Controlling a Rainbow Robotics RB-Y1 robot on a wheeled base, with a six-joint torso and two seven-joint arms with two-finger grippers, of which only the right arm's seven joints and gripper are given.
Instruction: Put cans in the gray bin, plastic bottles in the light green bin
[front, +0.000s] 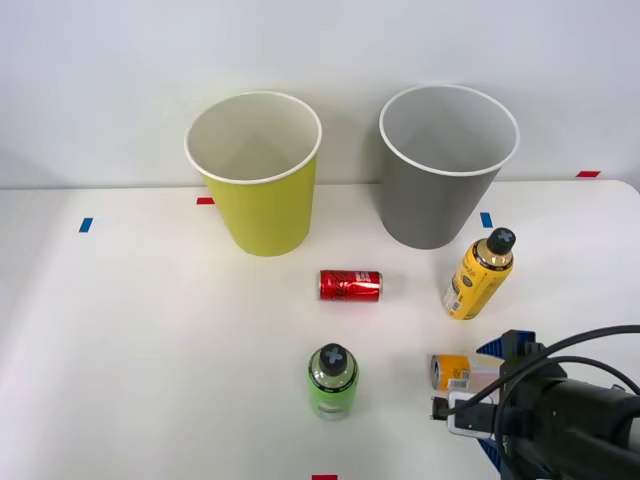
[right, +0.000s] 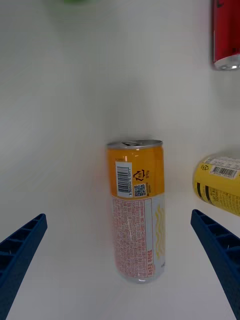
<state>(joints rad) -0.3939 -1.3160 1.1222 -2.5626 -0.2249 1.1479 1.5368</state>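
The right arm reaches in low, its claw (right: 120, 265) spread wide open.

White table (front: 150, 350) with blue (front: 86, 225) and red tape marks (front: 588, 174)

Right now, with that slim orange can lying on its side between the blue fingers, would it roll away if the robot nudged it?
Probably. The slim orange can lies on its side on the smooth white table, so a sideways nudge would likely roll it. Its metal wall looks glossy, so it may be slippery. The right gripper is open with a finger on each side, but too high to stop any roll.
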